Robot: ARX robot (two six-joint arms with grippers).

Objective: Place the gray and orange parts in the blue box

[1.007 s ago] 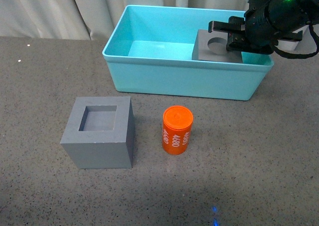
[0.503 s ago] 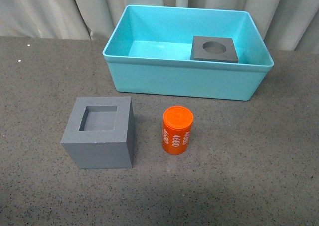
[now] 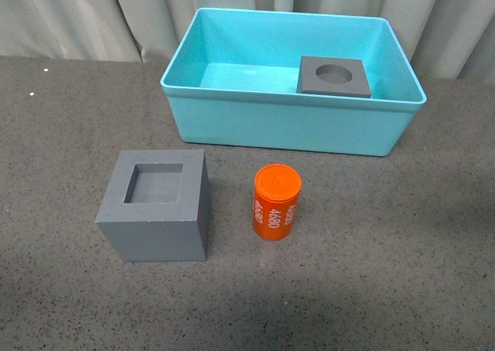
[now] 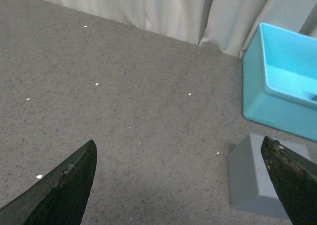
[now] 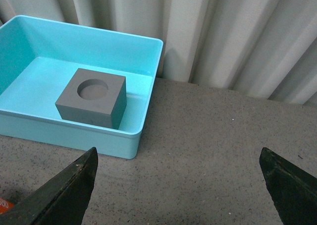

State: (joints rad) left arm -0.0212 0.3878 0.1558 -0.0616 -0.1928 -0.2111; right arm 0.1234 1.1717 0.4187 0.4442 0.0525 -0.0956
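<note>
**One gray cube in the box, two parts out on the worktop**

The blue box (image 3: 292, 127) stands at the back of the gray worktop (image 3: 387, 258), in front of a pale curtain (image 3: 69, 15). It holds one thing: the gray cube with the round recess (image 3: 334, 77), which sits on the box floor in the right half, recess facing up. The rest of the box floor is bare.

In front of the box, outside it, the gray cube with the square recess (image 3: 155, 208) stands on the left with its recess up. The orange cylinder (image 3: 276, 202) stands upright near it on the right, apart from it, white digits on its side. Neither touches the box.

The front view shows all three parts and no arm. The left wrist view shows most of the square-recess cube, one end of the box and a long stretch of worktop with small pale specks. The right wrist view looks down into the box and shows the round-recess cube whole, resting flat, with a sliver of orange at the picture's edge.

The left end effector (image 4: 183, 185) hangs above the worktop with its two dark fingers (image 4: 69, 185) spread wide and nothing between them. The right end effector (image 5: 178, 190) is likewise spread wide, empty, above the worktop near the box and touching no part.
</note>
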